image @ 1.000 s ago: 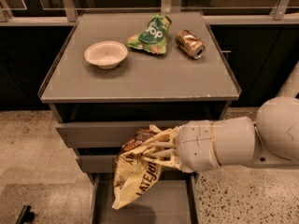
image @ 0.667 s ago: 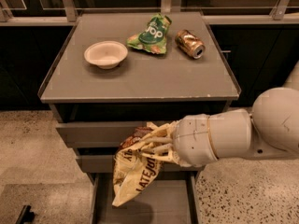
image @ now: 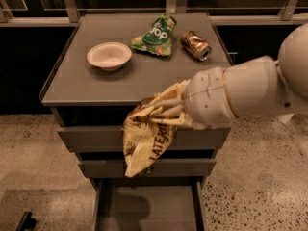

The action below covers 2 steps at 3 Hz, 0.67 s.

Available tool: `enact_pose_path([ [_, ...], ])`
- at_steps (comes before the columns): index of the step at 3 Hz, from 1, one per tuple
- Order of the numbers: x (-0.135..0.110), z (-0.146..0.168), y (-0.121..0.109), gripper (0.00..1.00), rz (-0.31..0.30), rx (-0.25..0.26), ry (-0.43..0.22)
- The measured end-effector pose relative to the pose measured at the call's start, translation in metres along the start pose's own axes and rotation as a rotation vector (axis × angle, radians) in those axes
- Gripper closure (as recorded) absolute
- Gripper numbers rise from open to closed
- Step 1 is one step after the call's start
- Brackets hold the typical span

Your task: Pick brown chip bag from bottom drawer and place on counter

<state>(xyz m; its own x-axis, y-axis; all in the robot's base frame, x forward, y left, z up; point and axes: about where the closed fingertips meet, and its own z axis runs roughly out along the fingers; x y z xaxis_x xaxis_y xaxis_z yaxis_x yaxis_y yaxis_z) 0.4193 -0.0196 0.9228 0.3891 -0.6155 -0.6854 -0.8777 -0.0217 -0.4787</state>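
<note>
My gripper is shut on the top of the brown chip bag, a crinkled cream-tan and dark brown foil bag. The bag hangs down in front of the upper two drawers, just below the front edge of the counter. The bottom drawer is pulled open below the bag and its grey tray shows nothing inside. The white arm reaches in from the right.
On the counter stand a white bowl, a green bag with white lettering and a brown can on its side. The two upper drawers are closed. A dark object lies on the speckled floor at the lower left.
The gripper has lifted the brown chip bag higher, from in front of the middle drawer to just under the counter's front edge, and moved slightly right.
</note>
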Motion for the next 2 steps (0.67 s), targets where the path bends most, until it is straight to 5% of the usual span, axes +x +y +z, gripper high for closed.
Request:
enact_pose_path([
  [1,-0.0373,-0.0351,-0.0488,1.00,-0.089,0.072,0.037],
  [2,-0.0374,-0.0347,-0.0486,1.00,-0.089,0.071,0.037],
])
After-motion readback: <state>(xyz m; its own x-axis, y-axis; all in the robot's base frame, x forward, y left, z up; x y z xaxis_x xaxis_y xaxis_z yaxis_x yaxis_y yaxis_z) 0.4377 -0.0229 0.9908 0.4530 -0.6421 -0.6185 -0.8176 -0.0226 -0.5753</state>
